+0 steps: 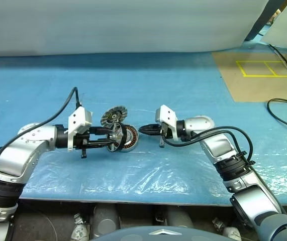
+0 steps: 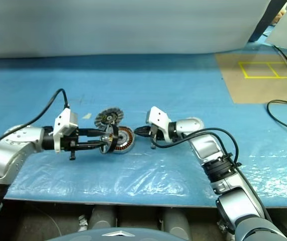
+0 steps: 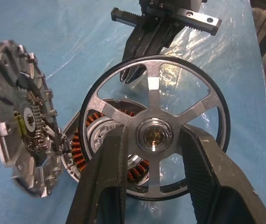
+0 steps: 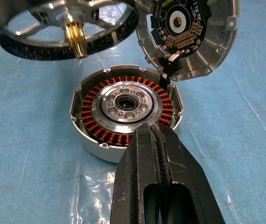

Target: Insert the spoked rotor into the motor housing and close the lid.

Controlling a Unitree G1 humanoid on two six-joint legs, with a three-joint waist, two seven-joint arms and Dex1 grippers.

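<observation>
Left gripper point(image 3: 153, 140) pinching the spoked rotor point(image 3: 154, 135) above the open motor housing point(image 4: 126, 109); lid point(image 4: 188, 32) upright; right gripper point(image 4: 160, 140) pressed together beside the housing.

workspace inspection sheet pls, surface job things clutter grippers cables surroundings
surface: blue sheet under clear plastic film, wrinkled.
job's things: motor housing lies open, copper windings showing; lid stands up at its rim; spoked rotor is held above the housing, not yet seated.
clutter: nothing seen.
grippers: left gripper shut on the rotor's hub; right gripper shut, empty, tips near the housing rim.
cables: black cable on the table at the right; black leads along both arms.
surroundings: brown table-top panel with yellow tape marks; pale backdrop behind.
</observation>
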